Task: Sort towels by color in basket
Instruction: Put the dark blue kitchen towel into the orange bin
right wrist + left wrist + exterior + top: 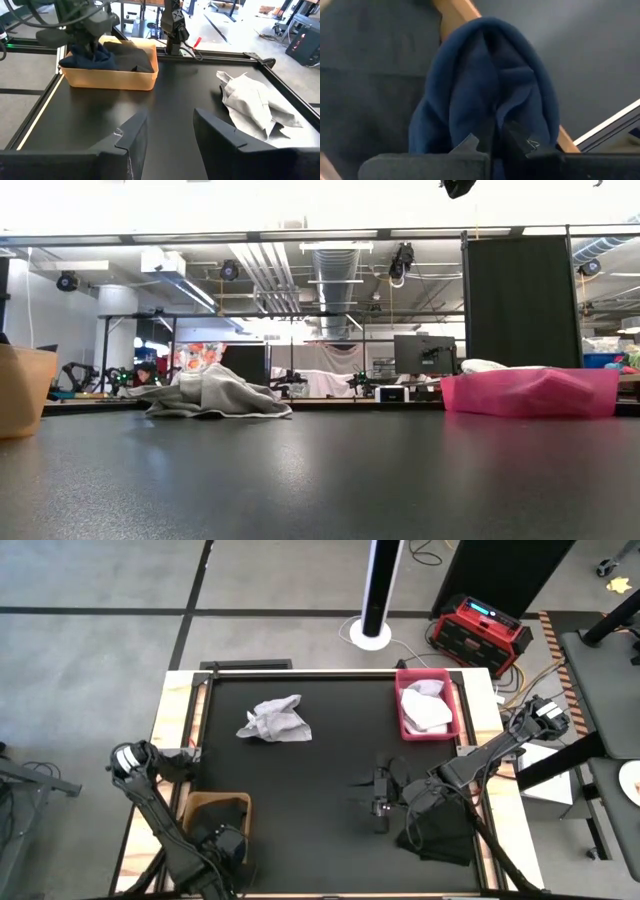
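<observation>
Sorting underway | left gripper (492, 142) clamps navy towel (485, 85) in tan basket (107, 75) at table's front-left corner | right gripper (170, 130) half-open, empty | grey towel (275, 720) near table's back-left corner

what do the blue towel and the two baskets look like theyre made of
Blue towel: soft fleece-like cloth, matte, thick rounded folds; exact weave unclear.
Tan basket: smooth, stiff walls, probably plastic, though it could be another rigid material.
Pink basket: looks like plastic, thin straight walls with a slight sheen.
</observation>
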Controlling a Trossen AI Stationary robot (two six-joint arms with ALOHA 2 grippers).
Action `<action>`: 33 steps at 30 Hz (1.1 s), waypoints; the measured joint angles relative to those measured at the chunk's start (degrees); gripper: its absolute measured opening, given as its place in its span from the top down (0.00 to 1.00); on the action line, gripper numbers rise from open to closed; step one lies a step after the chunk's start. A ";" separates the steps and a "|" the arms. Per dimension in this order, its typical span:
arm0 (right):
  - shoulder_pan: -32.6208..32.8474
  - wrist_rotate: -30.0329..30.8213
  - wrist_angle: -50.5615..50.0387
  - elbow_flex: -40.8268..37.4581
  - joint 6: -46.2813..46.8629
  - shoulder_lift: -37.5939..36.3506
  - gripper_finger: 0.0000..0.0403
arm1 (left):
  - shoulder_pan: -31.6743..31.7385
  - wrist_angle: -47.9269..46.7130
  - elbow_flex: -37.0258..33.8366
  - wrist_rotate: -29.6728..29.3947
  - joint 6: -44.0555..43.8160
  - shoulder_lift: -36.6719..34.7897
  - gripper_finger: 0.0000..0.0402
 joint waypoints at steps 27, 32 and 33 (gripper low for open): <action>0.00 0.00 -0.04 0.00 0.07 0.00 0.63 | -0.95 20.55 -13.53 3.63 -2.06 -0.09 1.00; 0.00 0.00 -0.04 0.00 0.07 0.00 0.61 | -0.95 23.70 -15.53 3.64 -2.17 -0.15 1.00; 0.00 0.00 -0.04 0.00 0.07 0.00 0.60 | -0.95 23.85 -15.69 3.60 -2.19 -0.21 1.00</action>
